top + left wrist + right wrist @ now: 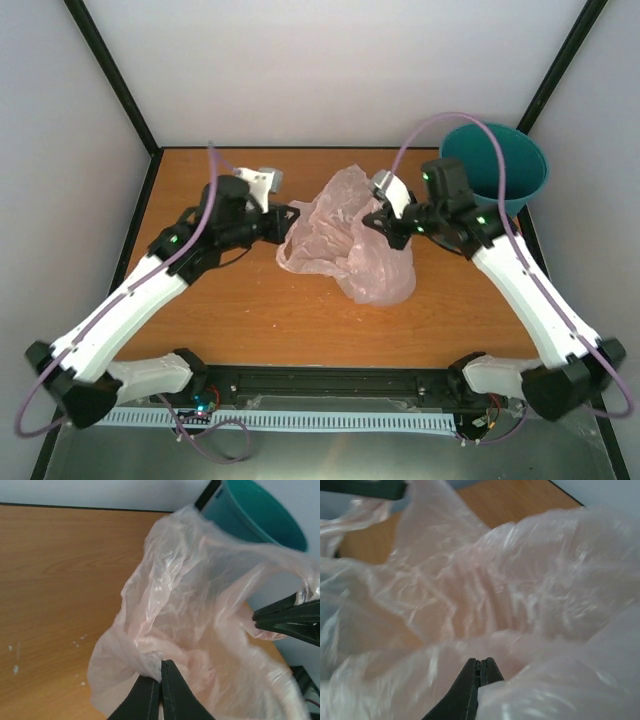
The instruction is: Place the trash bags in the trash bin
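The left tool (161,666) is pinching a bunched fold of the pale-pink trash bag (350,245), fingers closed tight. The right tool (479,662) is clamping shut on the opposite edge of the film. The bag is hanging spread between them, its belly sagging in the air above the tabletop (250,320). I'd judge this as the carry stage: the bag is gripped but not yet in the trash bin (525,175), which is standing just beyond the right tool, on its outer side, in the far corner. The next move is calling for both tools to spread the bag open between them, still over the table; the bag looks bigger than the bin's opening. Room is running short there, with the side wall (600,150) and back wall sitting close to the bin, while open tabletop is lying on the near side of both tools.
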You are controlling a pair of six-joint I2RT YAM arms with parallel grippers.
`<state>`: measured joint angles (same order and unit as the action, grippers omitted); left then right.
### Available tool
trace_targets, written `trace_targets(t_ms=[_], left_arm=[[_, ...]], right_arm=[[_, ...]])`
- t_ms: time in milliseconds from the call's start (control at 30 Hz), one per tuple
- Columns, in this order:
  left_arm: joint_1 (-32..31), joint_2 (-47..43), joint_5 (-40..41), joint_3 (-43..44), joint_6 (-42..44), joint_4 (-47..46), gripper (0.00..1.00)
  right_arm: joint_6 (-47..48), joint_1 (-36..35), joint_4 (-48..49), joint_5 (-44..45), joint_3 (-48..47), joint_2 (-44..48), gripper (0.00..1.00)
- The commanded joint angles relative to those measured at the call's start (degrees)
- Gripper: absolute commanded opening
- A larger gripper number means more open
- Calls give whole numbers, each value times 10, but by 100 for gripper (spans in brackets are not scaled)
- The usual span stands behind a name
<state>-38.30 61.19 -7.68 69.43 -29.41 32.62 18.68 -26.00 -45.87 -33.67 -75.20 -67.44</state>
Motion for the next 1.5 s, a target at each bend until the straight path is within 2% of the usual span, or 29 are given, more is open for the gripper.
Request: trace_targets(t_ms=[0, 100, 167, 200, 233, 300, 367, 433, 467, 500, 533, 600, 667, 700, 767, 867, 1000, 1133, 1267, 1333, 1467], left_arm=[[31, 95, 29, 129, 42, 14, 1], [41, 159, 44, 282, 81, 50, 1], [41, 188, 53, 423, 104, 74, 1], [41, 197, 48, 473, 111, 77, 1], [41, 199, 33, 514, 118, 69, 1], [41, 180, -14, 532, 126, 24, 1], [40, 140, -39, 479, 122, -28, 1], [40, 95, -14, 366, 108, -65, 1], [40, 75, 10, 291, 100, -78, 1], [41, 67, 35, 214, 94, -93, 1], [41, 69, 55, 142, 86, -113, 1], [44, 100, 66, 39, 70, -143, 1], [46, 142, 51, 23, 65, -111, 1], [44, 151, 34, 29, 63, -89, 1], [22, 120, 15, 10, 71, -88, 1], [-15, 36, 63, -21, 73, -104, 1], [-17, -1, 67, 4, 60, -73, 1], [-17, -15, 30, 14, 54, -67, 1], [-17, -22, 15, 39, 49, -51, 1], [-17, -23, 26, 52, 51, -50, 1], [-16, 39, 114, 124, 67, -11, 1]], right_arm=[[-4, 11, 4, 130, -104, -105, 3], [-17, 29, -87, 198, -358, -214, 3], [-14, 39, -184, 181, -580, -282, 3], [-9, 40, -195, 166, -667, -297, 3], [-3, 40, -179, 142, -697, -289, 3], [9, 39, -113, 83, -657, -229, 3], [14, 39, -18, 33, -527, -136, 3], [12, 39, 101, 38, -336, -43, 5], [10, 39, 153, 65, -244, -1, 12], [3, 39, 186, 117, -171, 4, 15], [-5, 39, 192, 185, -117, -18, 15], [-5, 47, 118, 262, -94, -118, 4], [12, 62, -3, 175, -111, -207, 3], [18, 64, -33, 112, -90, -213, 3], [35, 55, -34, 16, -16, -160, 3], [52, 33, -3, -19, 75, -32, 3], [45, 31, -10, -59, 90, 67, 3], [36, 31, -54, -114, 31, 79, 3], [12, 31, -56, -119, -11, 74, 3], [-14, 31, -36, -87, -23, 68, 3], [-75, 32, 42, 84, -35, 29, 3]])
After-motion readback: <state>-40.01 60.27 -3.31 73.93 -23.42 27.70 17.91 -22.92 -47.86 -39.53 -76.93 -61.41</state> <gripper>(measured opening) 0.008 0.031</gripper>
